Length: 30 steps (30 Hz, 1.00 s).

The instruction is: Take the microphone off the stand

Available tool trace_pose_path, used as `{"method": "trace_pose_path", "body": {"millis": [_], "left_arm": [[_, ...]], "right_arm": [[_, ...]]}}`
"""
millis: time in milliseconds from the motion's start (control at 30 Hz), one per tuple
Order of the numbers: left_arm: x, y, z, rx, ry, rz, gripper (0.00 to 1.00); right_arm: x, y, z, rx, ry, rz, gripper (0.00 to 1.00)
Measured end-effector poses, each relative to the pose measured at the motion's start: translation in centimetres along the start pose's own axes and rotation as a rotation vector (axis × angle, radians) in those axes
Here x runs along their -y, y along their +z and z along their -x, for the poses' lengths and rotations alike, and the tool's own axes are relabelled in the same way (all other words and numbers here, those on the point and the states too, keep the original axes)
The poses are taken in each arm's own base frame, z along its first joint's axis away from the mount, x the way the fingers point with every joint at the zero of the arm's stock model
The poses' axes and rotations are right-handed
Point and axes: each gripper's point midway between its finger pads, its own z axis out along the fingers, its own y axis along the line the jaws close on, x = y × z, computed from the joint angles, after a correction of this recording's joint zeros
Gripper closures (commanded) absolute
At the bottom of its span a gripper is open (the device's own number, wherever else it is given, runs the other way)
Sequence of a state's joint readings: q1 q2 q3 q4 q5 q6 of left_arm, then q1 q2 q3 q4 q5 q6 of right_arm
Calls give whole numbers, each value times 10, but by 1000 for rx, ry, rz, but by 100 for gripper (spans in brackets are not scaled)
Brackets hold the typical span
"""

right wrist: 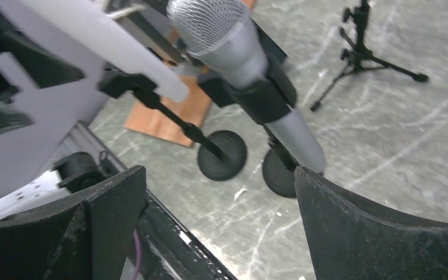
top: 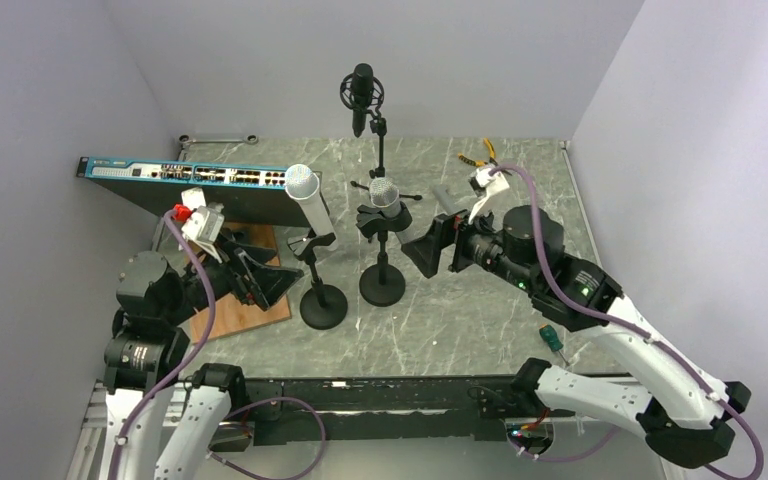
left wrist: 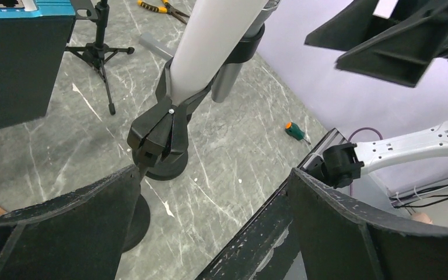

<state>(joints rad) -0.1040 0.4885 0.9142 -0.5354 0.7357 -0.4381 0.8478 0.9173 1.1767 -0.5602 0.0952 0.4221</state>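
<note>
Grey, smooth-barrelled microphone (right wrist: 251,64) with domed silver mesh grille, seated in a black, apparently plastic clip (right wrist: 268,96); left hand (left wrist: 213,175) and right hand (right wrist: 219,175) both spread apart.

A blue-fronted black network switch (top: 180,172) stands at the left, with a brown wooden board (top: 255,312) before it. On the grey marble tabletop (top: 480,320), a silver spanner (top: 218,140) lies by the back wall, yellow-handled pliers (top: 478,154) back right, a green-and-orange screwdriver (top: 552,340) front right.
</note>
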Motion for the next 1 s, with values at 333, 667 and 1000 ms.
{"method": "trace_pose_path", "body": {"millis": [333, 667, 1000], "left_arm": [[-22, 26, -15, -46, 149, -16, 1], [-51, 42, -37, -26, 319, 18, 1], [-47, 28, -22, 112, 403, 50, 1]], "right_arm": [[-88, 12, 36, 0, -33, 294, 0], [-156, 35, 46, 31, -126, 232, 0], [-166, 72, 59, 136, -278, -53, 3]]}}
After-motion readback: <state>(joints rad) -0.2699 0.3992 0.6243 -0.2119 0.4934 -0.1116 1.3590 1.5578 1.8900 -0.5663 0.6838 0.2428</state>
